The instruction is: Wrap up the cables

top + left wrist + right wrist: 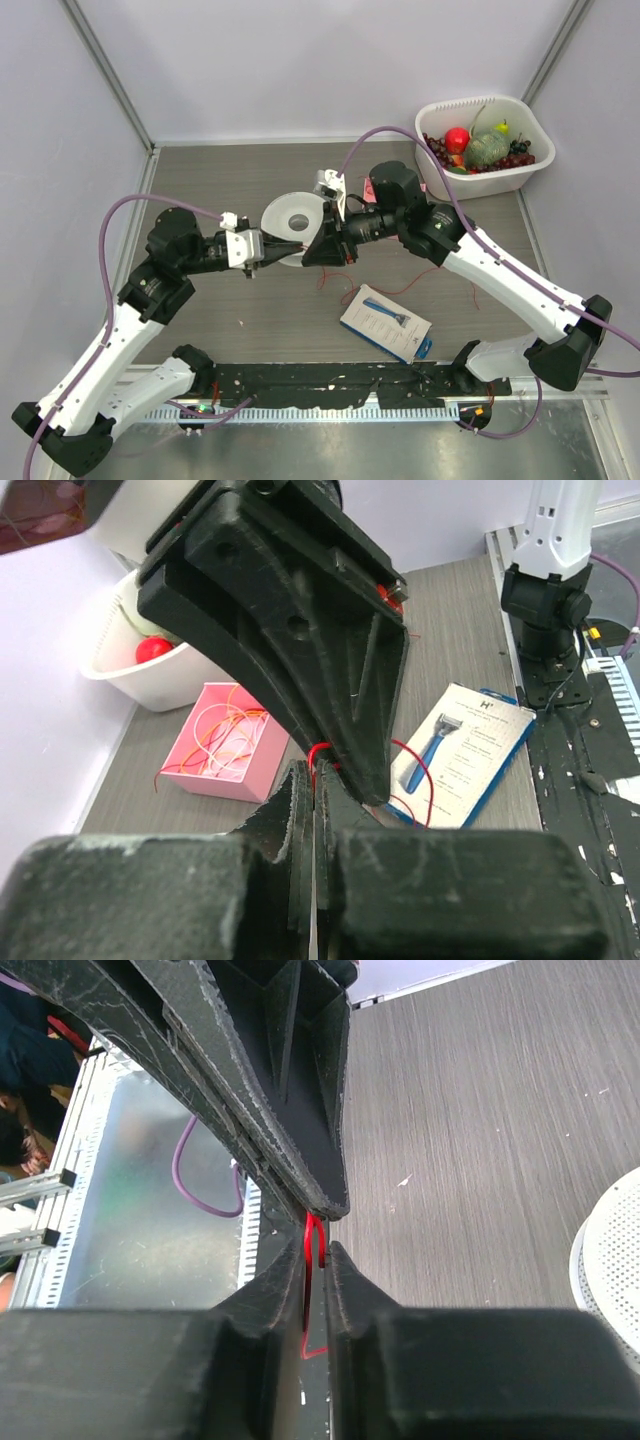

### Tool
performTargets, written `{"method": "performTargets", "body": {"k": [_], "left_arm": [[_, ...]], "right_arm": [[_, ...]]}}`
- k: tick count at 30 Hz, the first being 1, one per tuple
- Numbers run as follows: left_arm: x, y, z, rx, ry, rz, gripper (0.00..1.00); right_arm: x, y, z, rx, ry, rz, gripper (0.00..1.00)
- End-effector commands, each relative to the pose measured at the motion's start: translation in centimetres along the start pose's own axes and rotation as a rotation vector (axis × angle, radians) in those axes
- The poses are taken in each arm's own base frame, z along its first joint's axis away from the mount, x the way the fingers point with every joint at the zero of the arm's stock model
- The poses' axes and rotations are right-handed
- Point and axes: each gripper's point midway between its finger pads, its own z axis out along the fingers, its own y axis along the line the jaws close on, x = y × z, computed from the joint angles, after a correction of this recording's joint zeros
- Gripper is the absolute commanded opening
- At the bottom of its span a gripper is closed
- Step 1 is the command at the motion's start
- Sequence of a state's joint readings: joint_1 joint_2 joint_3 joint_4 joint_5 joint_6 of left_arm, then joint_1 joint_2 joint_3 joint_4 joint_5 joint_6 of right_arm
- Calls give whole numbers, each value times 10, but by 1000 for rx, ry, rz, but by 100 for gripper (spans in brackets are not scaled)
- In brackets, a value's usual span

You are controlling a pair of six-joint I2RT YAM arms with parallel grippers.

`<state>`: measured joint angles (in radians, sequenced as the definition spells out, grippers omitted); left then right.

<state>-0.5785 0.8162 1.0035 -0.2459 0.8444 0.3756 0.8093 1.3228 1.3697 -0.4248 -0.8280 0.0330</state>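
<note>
grey table (pixel 250 320), pink box (pixel 228 776) of red-orange wire (pixel 222 728)

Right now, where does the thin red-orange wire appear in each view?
Top external: thin red-orange wire, loose strands just below centre.
Left wrist: wire lower centre, pinched where both jaws meet.
Right wrist: wire lower centre, between the slightly open jaws.
Shared landmark: grey wood-grain table.

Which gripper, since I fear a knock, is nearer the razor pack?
Right. In the top view the right gripper sits up-left of the razor pack; the left gripper is further left, tip to tip, only the left pinching the wire.
</note>
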Motion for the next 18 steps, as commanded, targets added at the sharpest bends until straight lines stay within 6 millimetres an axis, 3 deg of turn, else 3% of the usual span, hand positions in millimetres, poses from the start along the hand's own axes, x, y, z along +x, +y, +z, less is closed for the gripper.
{"method": "performTargets", "body": {"k": [1, 3, 5, 9, 10, 12, 18], "left_arm": [[-17, 12, -1, -65, -27, -19, 0], [-14, 20, -2, -111, -11, -61, 0], [-12, 27, -3, -164, 2, -119, 0], [-9, 36, -2, -240, 8, -286, 0], [-8, 39, -2, -265, 7, -353, 0], [-4, 45, 0, -306, 14, -447, 0], [6, 53, 6, -378, 20, -690, 0]], "right_arm": [[-10, -4, -9, 44, -26, -37, 40], [-14, -15, -20, 106, -26, -70, 60], [-17, -28, -35, 193, -28, -115, 68], [-36, -45, -67, 414, -100, -297, 68], [-49, -44, -76, 457, -151, -354, 68], [-54, -44, -82, 496, -162, -440, 68], [-68, -30, -70, 500, -123, -656, 70]]}}
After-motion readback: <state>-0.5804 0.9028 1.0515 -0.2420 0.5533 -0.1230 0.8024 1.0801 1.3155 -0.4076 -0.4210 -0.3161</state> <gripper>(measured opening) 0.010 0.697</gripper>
